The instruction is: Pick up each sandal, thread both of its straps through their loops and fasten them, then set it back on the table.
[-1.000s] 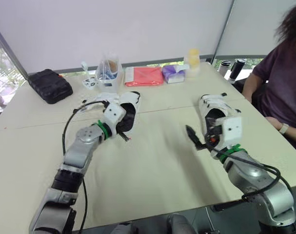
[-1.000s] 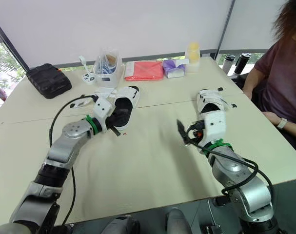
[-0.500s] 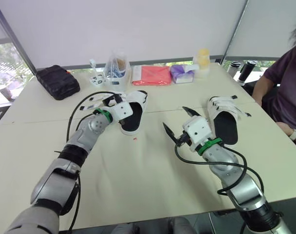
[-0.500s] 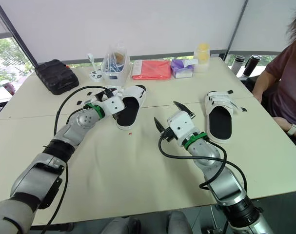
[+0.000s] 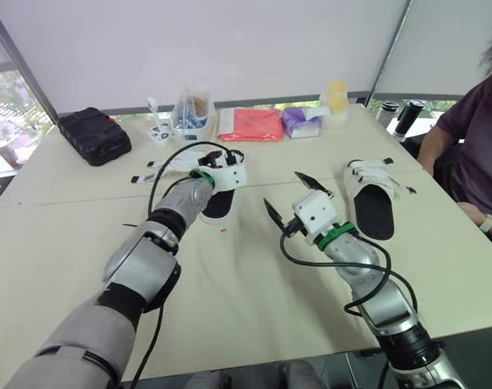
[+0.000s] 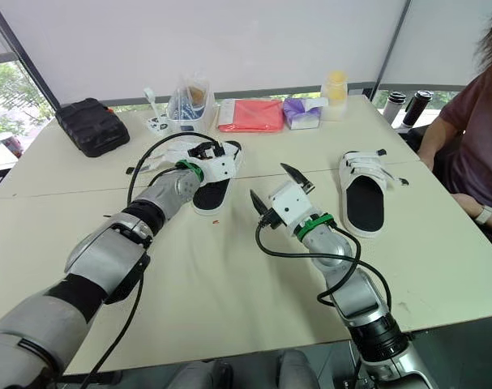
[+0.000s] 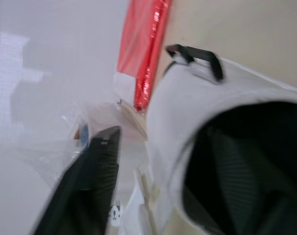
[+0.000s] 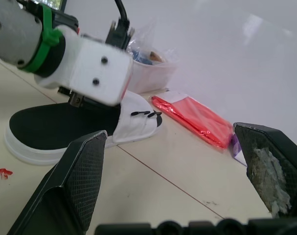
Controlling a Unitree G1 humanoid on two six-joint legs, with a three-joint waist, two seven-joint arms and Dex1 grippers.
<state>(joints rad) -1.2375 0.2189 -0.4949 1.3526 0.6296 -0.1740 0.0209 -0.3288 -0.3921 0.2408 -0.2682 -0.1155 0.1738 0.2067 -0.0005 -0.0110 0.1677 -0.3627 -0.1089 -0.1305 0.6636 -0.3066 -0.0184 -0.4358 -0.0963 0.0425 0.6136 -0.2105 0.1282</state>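
Note:
One white sandal with a black footbed [image 5: 216, 197] lies left of the table's middle, its front band [image 7: 197, 107] close in the left wrist view. My left gripper [image 5: 222, 159] is at that sandal's far end, open. One black finger [image 7: 89, 186] stands apart from the band; the other finger is inside the sandal's opening. A second white sandal [image 5: 375, 201] lies to the right with its straps across it. My right gripper [image 5: 284, 194] hovers between the two sandals, open and holding nothing, and faces the first sandal [image 8: 65, 127].
Along the far edge are a black pouch [image 5: 91, 138], a clear container [image 5: 193, 113], a red packet [image 5: 252, 126], a purple tissue pack [image 5: 302, 121] and a yellow bottle [image 5: 336, 96]. A person [image 5: 472, 146] sits at the right. A small red bit [image 5: 223, 231] lies near the first sandal.
My left gripper has gone from beside the first sandal to its far end. My right gripper has swung left, away from the second sandal, toward the first.

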